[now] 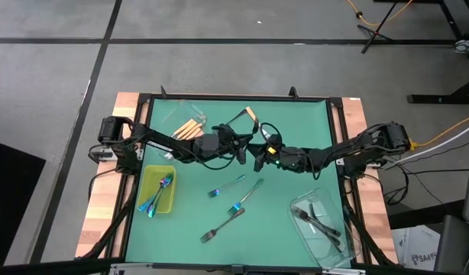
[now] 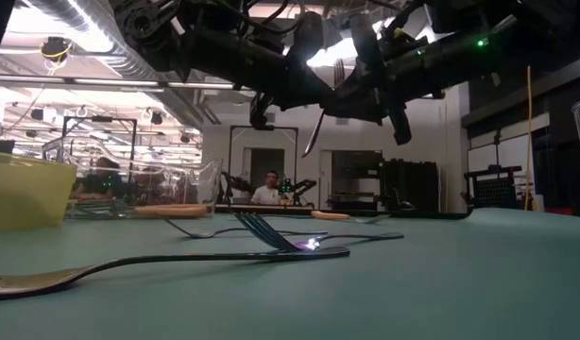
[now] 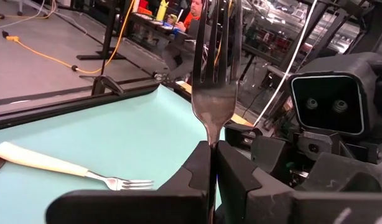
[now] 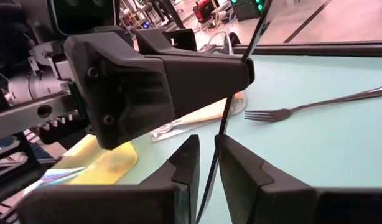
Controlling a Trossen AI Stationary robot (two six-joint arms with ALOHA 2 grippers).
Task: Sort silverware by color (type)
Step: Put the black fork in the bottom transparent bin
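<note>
Left hand [image 3: 211,163] clenched on dark fork [image 3: 214,74] — right hand [image 4: 204,163] slightly parted around its handle, mid-table.

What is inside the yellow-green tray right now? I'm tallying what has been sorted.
The yellow-green tray holds a few iridescent forks lying in a bundle, heads toward its near end. Their exact number cannot be told, as they overlap and anything beneath them is covered.

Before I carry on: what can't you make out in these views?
- High view: the held fork in the left gripper is hidden under both arms and their cables.
- High view: the dark forks in the clear tub overlap and are too small to count.
- Low view: the wall of the yellow-green tray hides its contents.
</note>
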